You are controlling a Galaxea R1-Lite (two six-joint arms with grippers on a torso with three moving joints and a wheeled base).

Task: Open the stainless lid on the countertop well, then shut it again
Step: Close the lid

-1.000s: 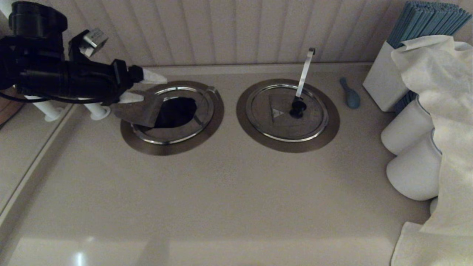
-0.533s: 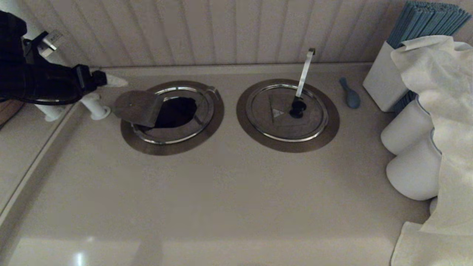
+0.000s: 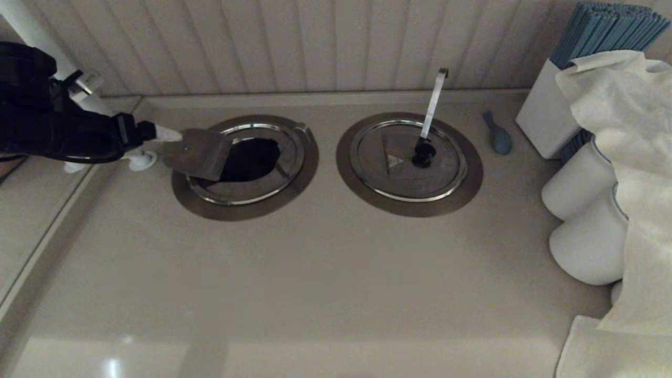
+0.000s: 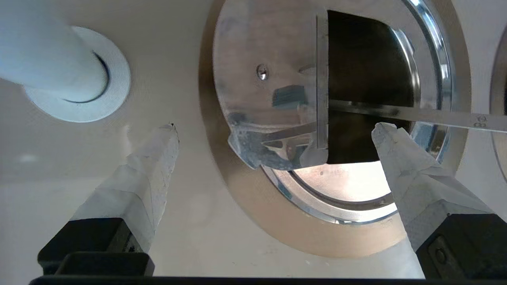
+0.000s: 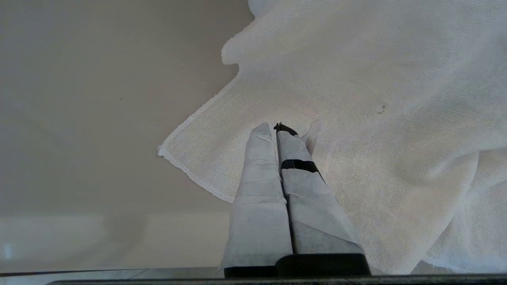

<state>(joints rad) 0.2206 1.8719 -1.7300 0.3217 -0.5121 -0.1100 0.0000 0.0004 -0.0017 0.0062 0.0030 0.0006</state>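
The stainless lid (image 3: 404, 163), with black knob (image 3: 423, 152), triangle mark and slim hook-tipped handle (image 3: 433, 100), lies shut on the countertop well's brownish flange (image 3: 472, 178) at the right. Its twin (image 3: 247, 163) on the left has a half flap (image 3: 197, 152) folded up, baring a dark hole (image 3: 252, 157). My left gripper (image 3: 170, 136) is open at the flap's left edge. In the left wrist view the flap (image 4: 269, 79) lies beyond the wide-apart fingers of the left gripper (image 4: 277, 126). My right gripper (image 5: 277, 126) is shut over a white cloth (image 5: 376, 118), holding nothing.
A white post (image 3: 137, 157) stands just left of the twin well. A blue spoon (image 3: 497, 137), a white box of blue sticks (image 3: 546, 115), white cylinders (image 3: 577, 189) and a draped cloth (image 3: 630, 157) crowd the right side. A panelled wall runs behind.
The left gripper drew back to the left off the raised flap, then edged back to the flap's left edge. The flap stays up; the right lid has not moved.
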